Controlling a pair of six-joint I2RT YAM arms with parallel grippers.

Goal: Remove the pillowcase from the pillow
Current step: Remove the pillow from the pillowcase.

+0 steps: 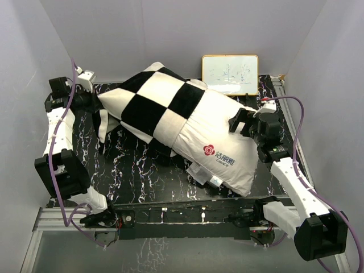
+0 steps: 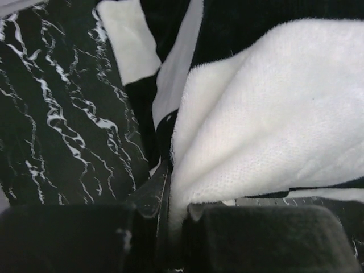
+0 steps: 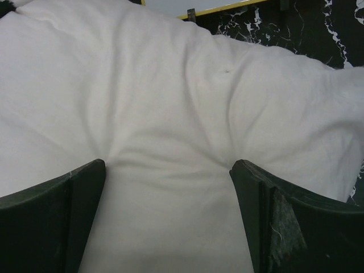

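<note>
The pillowcase (image 1: 153, 102), black and cream checkered, covers the upper left half of the pillow (image 1: 219, 136). The pillow's bare white end with a red logo points to the lower right. My left gripper (image 1: 98, 103) is shut on the pillowcase's left corner. In the left wrist view cream plush fabric (image 2: 256, 114) is pinched between the closed fingers of the left gripper (image 2: 172, 207). My right gripper (image 1: 239, 122) stands open at the pillow's right side. In the right wrist view, the right gripper (image 3: 168, 168) has its tips pressed into the creased white pillow (image 3: 170, 85), holding nothing.
A small whiteboard (image 1: 230, 74) with a yellow frame leans at the back, just behind the pillow. The black marbled table (image 1: 142, 176) is closed in by grey walls on the left, right and back. White sewn tags (image 1: 207, 177) stick out at the pillow's near edge.
</note>
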